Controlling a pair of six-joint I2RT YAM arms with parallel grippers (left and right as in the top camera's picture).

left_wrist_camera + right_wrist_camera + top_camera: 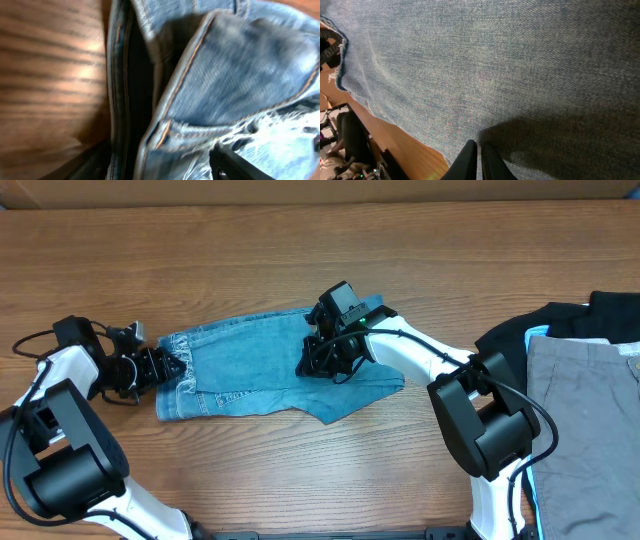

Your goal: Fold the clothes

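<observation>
The light-blue jeans lie folded into a short stack at the table's middle, with the frayed hems at their left end. My left gripper is at that left end. In the left wrist view its fingers are apart, with the stitched denim edge between them, and the picture is blurred. My right gripper is over the jeans' right half. In the right wrist view its fingers are together, tips down on the flat denim, with nothing held between them.
Grey trousers lie on a black garment at the right edge of the wooden table. The right arm's body stands at the front right. Bare wood shows beside the denim in the right wrist view.
</observation>
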